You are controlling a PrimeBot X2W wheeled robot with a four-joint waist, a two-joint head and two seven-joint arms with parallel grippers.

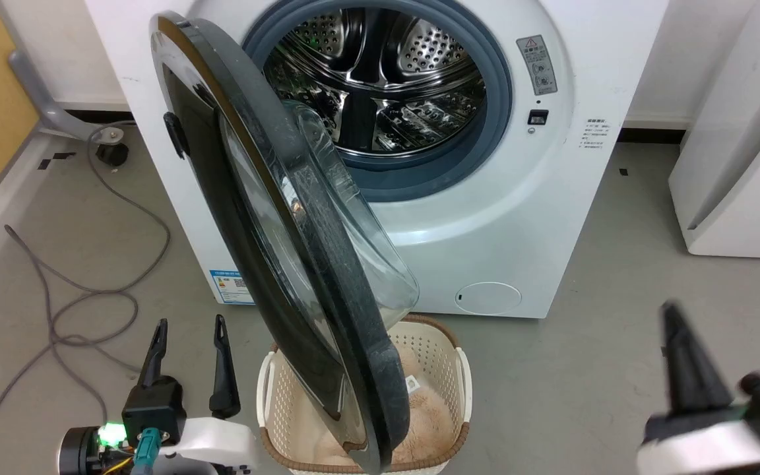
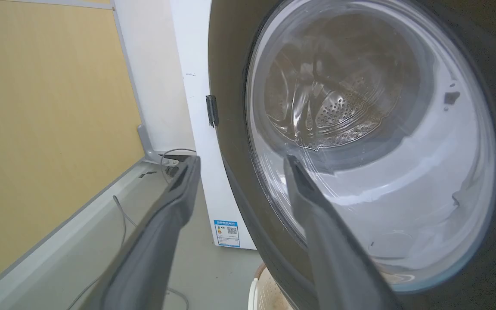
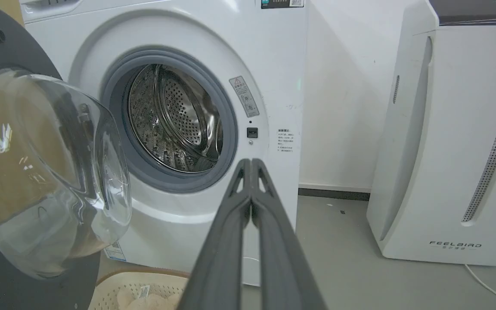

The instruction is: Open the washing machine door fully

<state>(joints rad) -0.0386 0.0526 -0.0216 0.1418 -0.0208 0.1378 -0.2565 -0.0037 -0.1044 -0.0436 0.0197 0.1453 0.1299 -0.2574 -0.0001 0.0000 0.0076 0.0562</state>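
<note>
Head view: the door stands partly open, hinged at the left of the washer, its lower edge over a basket. The left gripper, jaws apart and empty, sits near its outer face. The right gripper, jaws closed on nothing, is well right.

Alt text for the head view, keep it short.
The washing machine door stands swung open above a laundry basket, baring the steel drum. The open left gripper sits lower left, the right gripper lower right, both clear of it.
</note>
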